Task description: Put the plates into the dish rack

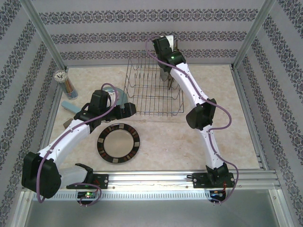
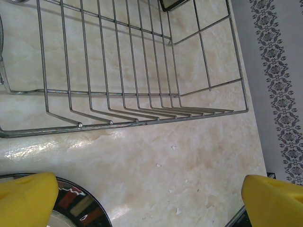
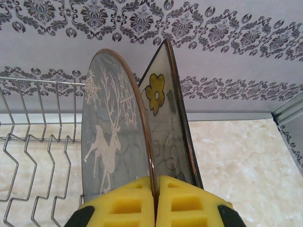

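The pale marbled surface [image 1: 189,146] carries the wire dish rack [image 1: 142,94] at its middle, toward the back wall. The right arm reaches over the rack's far right end. There the square floral plate [image 3: 168,109] stands upright on edge, with the grey reindeer plate [image 3: 113,137] upright just beside it. The right claw [image 3: 155,187] is pressed together on the reindeer plate's rim, and its yellow pads hide the plate's lower edge, so seating between the tines cannot be confirmed. The light-blue plate [image 1: 119,97] lies flat just left of the rack, partly under the left arm. The brown-rimmed plate [image 1: 118,144] lies flat on the surface, in front of the rack and apart from it. The left claw [image 2: 151,194] hangs spread wide and empty, well above the surface between that plate and the rack's near edge. Judged progress: one plate apparently racked, a second being set in, two not yet lifted. A cup of coloured pencils [image 1: 61,78] stands at far left. No brand, label or writing is legible.
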